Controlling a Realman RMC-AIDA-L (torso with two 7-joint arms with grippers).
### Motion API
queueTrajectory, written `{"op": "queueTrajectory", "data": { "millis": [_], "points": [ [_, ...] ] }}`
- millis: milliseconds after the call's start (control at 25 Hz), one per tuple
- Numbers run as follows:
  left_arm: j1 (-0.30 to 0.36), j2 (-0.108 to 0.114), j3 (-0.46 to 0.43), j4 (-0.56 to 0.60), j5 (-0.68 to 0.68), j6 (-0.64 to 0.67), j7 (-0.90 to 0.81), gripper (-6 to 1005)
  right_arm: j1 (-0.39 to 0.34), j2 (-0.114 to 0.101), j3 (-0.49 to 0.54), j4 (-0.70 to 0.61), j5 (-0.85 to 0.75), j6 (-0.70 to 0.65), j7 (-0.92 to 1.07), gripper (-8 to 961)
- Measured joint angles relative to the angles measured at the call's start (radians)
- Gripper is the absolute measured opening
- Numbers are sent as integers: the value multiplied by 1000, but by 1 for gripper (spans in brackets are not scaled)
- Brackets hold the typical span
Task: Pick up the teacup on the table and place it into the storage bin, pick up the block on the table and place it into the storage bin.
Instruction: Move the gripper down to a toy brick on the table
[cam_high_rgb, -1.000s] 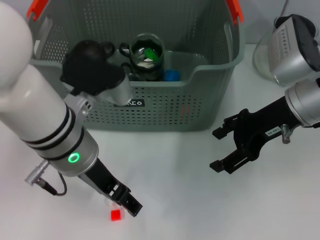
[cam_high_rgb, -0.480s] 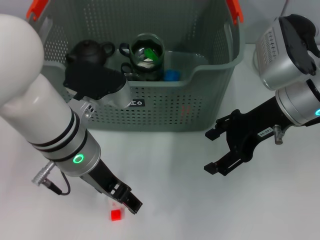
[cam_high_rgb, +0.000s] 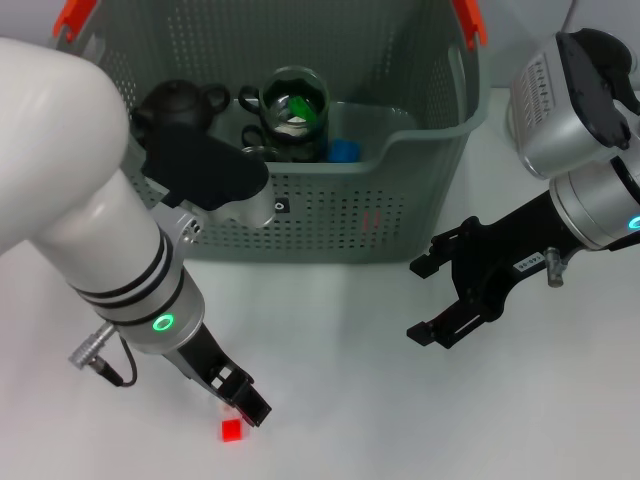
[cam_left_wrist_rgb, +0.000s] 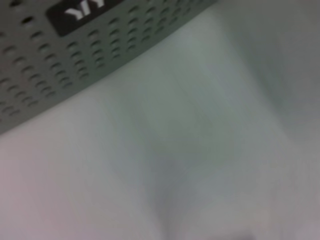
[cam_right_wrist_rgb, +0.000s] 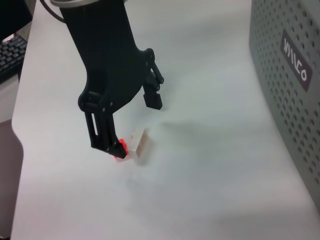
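Note:
A small red block (cam_high_rgb: 231, 430) (cam_right_wrist_rgb: 120, 149) lies on the white table near its front edge, with a pale block (cam_right_wrist_rgb: 140, 145) touching it. My left gripper (cam_high_rgb: 241, 400) (cam_right_wrist_rgb: 129, 121) hangs open just over them, one fingertip (cam_right_wrist_rgb: 106, 143) against the red block. The grey-green storage bin (cam_high_rgb: 330, 215) (cam_right_wrist_rgb: 285, 95) (cam_left_wrist_rgb: 45, 60) stands at the back. Inside it a glass teacup (cam_high_rgb: 293, 108) holds something green. My right gripper (cam_high_rgb: 421, 300) is open above the table, right of the bin's front.
The bin also holds a black teapot (cam_high_rgb: 180, 100) and a blue item (cam_high_rgb: 343, 151). A clear container (cam_high_rgb: 525, 125) sits at the far right behind my right arm. A keyboard (cam_right_wrist_rgb: 11, 55) lies beyond the table's edge.
My left gripper has shifted slightly left near the red block and its arm has swung. The right gripper moved a little left, then held still.

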Motion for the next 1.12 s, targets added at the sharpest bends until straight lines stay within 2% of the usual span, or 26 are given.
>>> {"op": "queueTrajectory", "data": {
  "millis": [320,1120],
  "points": [
    [-13,0,57,2,18,1,1,966,-7,2,3,2,0,12,-12,940],
    [-25,0,84,-36,18,-37,0,965,-8,3,6,3,0,23,-26,939]
  ]
}}
